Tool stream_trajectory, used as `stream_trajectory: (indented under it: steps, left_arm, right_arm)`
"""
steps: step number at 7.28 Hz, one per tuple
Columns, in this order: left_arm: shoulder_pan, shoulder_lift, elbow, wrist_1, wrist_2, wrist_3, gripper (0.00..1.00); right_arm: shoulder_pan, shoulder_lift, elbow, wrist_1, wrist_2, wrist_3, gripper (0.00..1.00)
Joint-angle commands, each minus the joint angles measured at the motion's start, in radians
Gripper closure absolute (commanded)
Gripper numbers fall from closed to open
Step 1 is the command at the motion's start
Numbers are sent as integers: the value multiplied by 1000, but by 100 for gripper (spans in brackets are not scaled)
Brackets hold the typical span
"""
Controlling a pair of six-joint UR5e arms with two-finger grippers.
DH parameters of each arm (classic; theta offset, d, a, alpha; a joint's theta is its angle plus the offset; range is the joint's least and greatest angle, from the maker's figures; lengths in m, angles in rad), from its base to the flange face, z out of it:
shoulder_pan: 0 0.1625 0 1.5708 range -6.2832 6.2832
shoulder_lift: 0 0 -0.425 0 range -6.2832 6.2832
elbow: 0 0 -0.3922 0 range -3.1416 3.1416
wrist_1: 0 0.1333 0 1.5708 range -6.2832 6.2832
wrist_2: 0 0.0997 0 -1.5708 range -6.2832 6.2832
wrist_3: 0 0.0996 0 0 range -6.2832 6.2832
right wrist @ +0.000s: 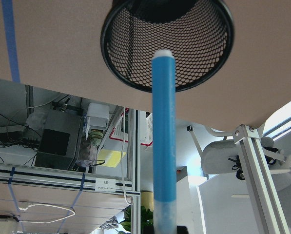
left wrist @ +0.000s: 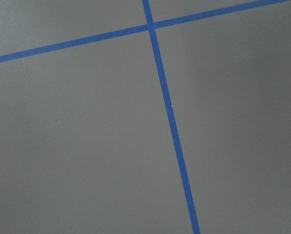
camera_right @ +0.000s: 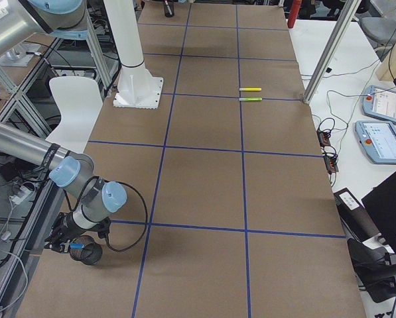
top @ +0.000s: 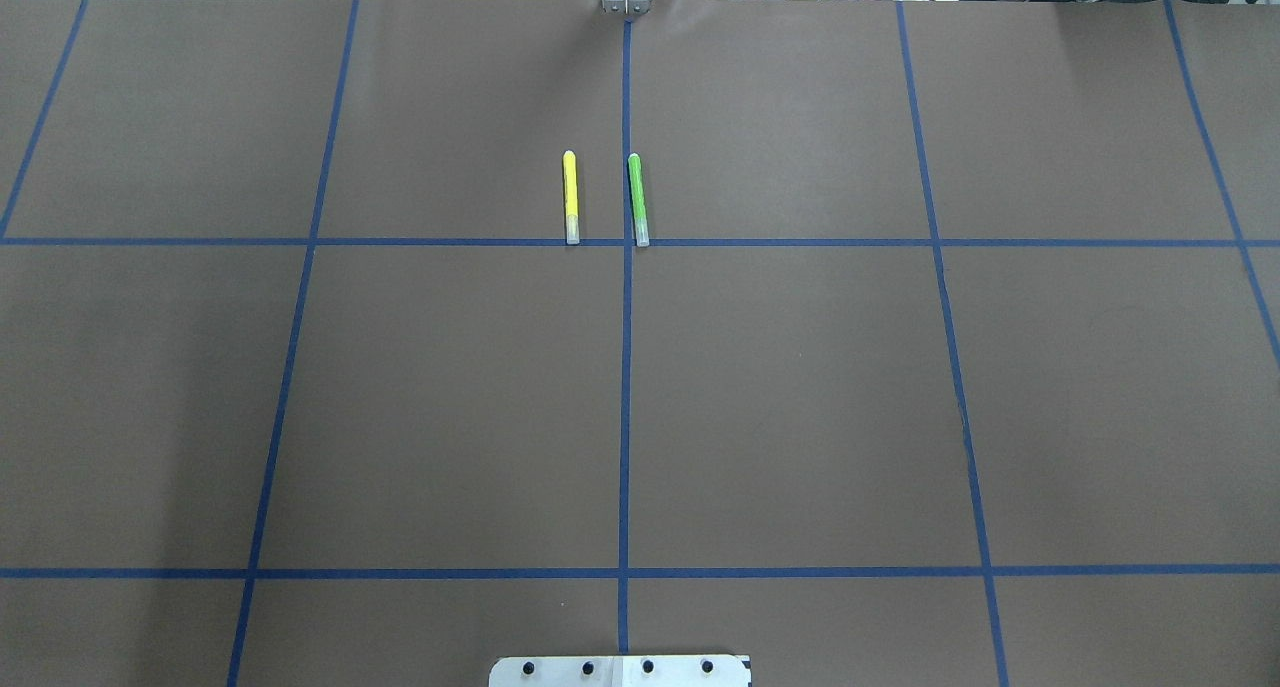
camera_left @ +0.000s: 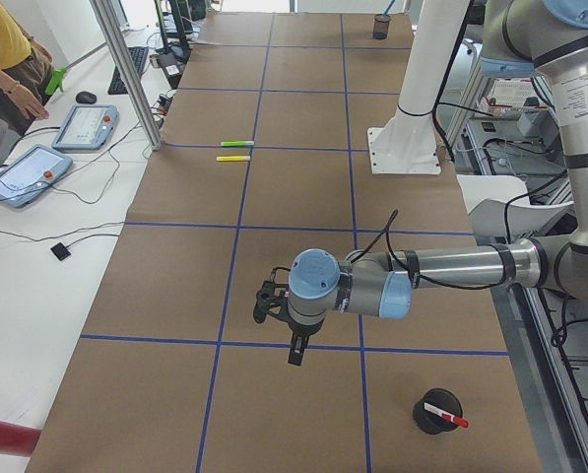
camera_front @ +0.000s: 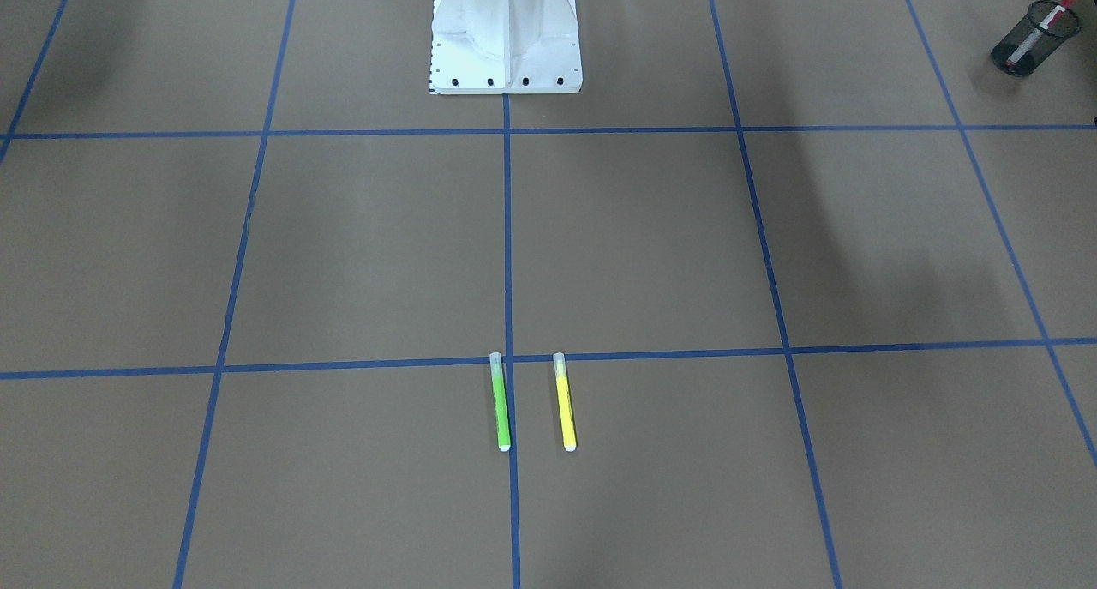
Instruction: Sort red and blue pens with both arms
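Your right gripper (camera_right: 68, 246) clenches the blue highlighter (right wrist: 163, 126), long axis pointing white-end-first into the mesh cup (right wrist: 130, 63); left gripper (camera_left: 294, 347), can't tell.

We see a brown table (camera_front: 343, 255) gridded with blue tape (camera_front: 507, 229), a white pedestal (camera_front: 506, 40) at twelve o'clock. Toward six o'clock, a green highlighter (camera_front: 500, 403) and a yellow highlighter (camera_front: 564, 402) lie parallel, apart. At two o'clock, a black mesh cup (camera_front: 1059, 33) holds a leaning red-capped marker (camera_front: 1041, 28).

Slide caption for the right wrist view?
Blue highlighter aimed white end first at the black mesh cup.
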Motion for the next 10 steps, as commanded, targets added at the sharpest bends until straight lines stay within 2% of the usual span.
stream_trajectory:
  steps: [1, 2, 3, 6, 10]
  left_arm:
    - [0, 0, 0, 0, 0, 0, 0]
    - [0, 0, 0, 0, 0, 0, 0]
    - [0, 0, -1, -2, 0, 0, 0]
    - [0, 1, -5, 0, 0, 0, 0]
    - [0, 1, -3, 3, -3, -2, 0]
  right_arm:
    - [-1, 13, -2, -1, 13, -1, 89]
    - [-1, 14, -6, -1, 11, -7, 27]
    - [1, 26, -18, -1, 10, -90, 0]
    - [7, 65, -26, -4, 8, -116, 0]
    - [290, 253, -22, -11, -19, -119, 0]
